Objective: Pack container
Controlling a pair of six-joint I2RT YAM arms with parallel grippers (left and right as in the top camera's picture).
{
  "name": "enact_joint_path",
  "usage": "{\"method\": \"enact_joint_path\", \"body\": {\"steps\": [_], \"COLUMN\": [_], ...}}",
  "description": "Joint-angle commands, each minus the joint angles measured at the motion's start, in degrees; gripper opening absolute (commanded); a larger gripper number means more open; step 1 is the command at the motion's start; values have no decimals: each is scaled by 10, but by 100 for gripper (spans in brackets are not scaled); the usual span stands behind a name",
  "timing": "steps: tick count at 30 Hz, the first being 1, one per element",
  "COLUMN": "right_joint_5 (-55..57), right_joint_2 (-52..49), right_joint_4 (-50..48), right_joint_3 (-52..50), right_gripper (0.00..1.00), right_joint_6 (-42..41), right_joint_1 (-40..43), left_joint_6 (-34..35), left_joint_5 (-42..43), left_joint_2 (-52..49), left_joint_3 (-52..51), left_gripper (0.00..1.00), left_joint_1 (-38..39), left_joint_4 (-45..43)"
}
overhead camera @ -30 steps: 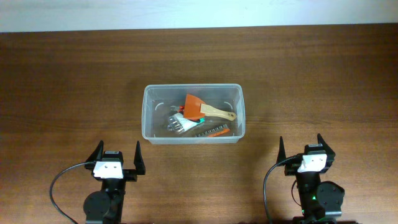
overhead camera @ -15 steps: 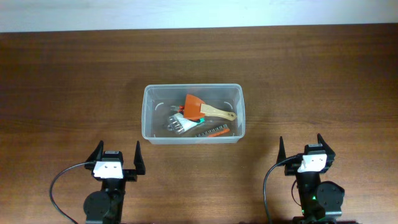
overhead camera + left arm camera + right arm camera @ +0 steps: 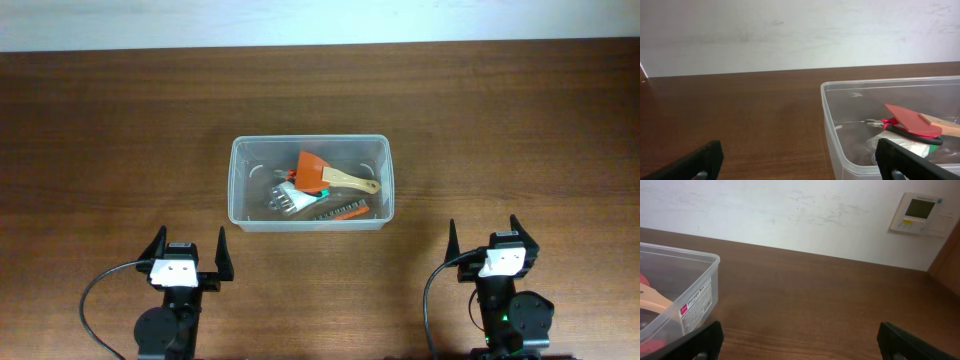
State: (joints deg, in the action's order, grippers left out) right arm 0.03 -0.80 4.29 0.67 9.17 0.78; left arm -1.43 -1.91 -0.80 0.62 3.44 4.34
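Note:
The clear plastic container [image 3: 240, 180] sits at the table's middle. Inside lie an orange scraper with a wooden handle [image 3: 322, 174], a silvery tool [image 3: 287, 198] and an orange-and-grey bit strip [image 3: 340, 211]. My left gripper [image 3: 186, 251] is open and empty at the front left, apart from the container. My right gripper [image 3: 486, 234] is open and empty at the front right. The left wrist view shows the container [image 3: 832, 125] to the right, with the red scraper [image 3: 910, 120] inside, beyond my right finger. The right wrist view shows the container's corner [image 3: 695, 280] at left and my open fingers [image 3: 800, 345].
The brown wooden table [image 3: 110, 130] meets a white wall at the back. A wall thermostat [image 3: 919, 213] shows in the right wrist view. A label sticks on the container's side [image 3: 696, 302].

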Motion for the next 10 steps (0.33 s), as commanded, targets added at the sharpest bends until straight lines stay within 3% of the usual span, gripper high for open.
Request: {"method": "enact_joint_path", "body": {"steps": [1, 10], "right_joint_5": [9, 9], "right_joint_2": [5, 5], "right_joint_4": [3, 3], "right_joint_3": [-3, -3], "right_gripper": [99, 99], "right_joint_6": [-5, -5], "right_joint_1": [4, 4], "left_joint_6": [6, 6], "left_joint_5": [9, 9], "left_joint_2": [5, 5], "left_joint_3": [-1, -1], "left_gripper": [99, 99], "left_joint_1": [3, 3], "left_joint_4": [4, 4]}}
